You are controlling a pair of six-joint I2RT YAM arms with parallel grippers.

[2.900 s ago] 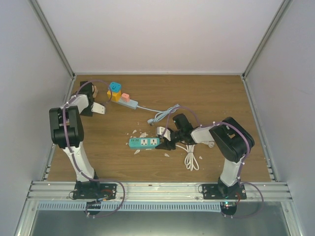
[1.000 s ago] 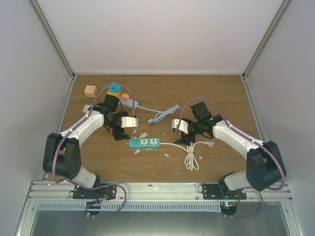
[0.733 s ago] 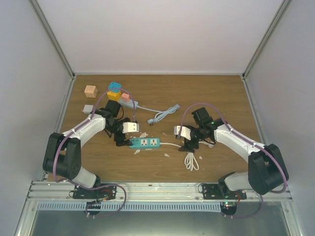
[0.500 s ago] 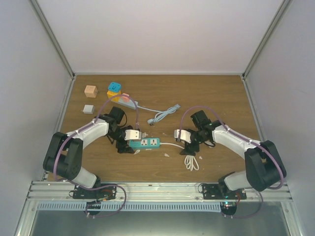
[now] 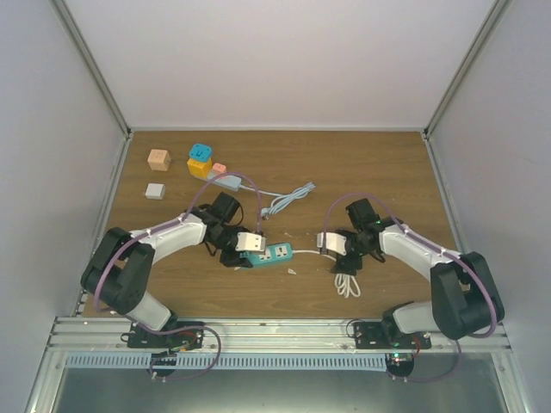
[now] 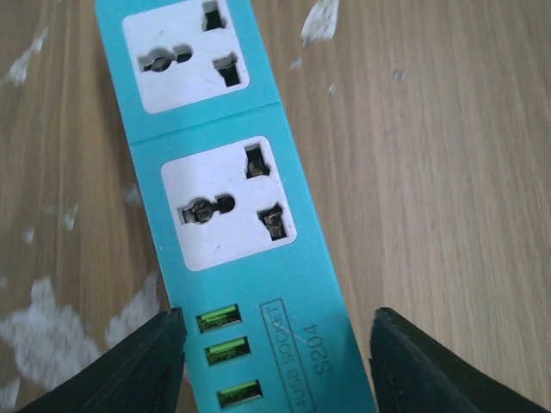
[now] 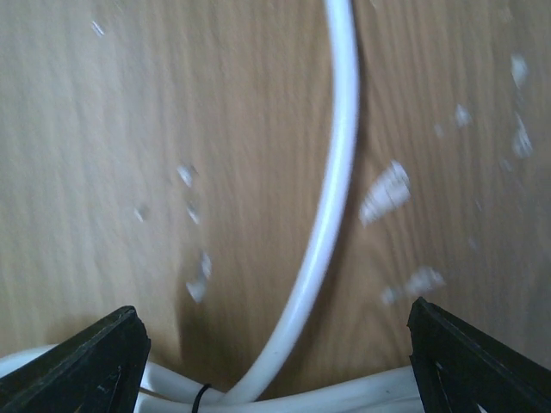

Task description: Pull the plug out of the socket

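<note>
The socket, a pale grey-blue power strip [image 5: 229, 181], lies at the back left with a thin pale cable [image 5: 277, 200]. A blue plug [image 5: 201, 153], a yellow plug [image 5: 201, 168] and a pink plug [image 5: 219, 169] sit at its far end. My left gripper [image 5: 242, 257] [image 6: 277, 318] is open, low over the USB end of a teal strip [image 5: 274, 254] [image 6: 250, 258], well in front of the socket. Its left finger is at the teal strip's edge. My right gripper [image 5: 343, 261] [image 7: 274, 310] is open over a white cable [image 7: 331, 215].
An orange block [image 5: 157, 159] and a grey block [image 5: 155, 190] lie at the far left. The teal strip's white cable is coiled [image 5: 347, 284] near my right gripper. White paint flecks [image 7: 386, 193] mark the wooden table [image 5: 379, 168].
My left arm swung in from the side. My left gripper moved to the teal strip's left end, and the strip has slid right. My right gripper moved to the white cable.
</note>
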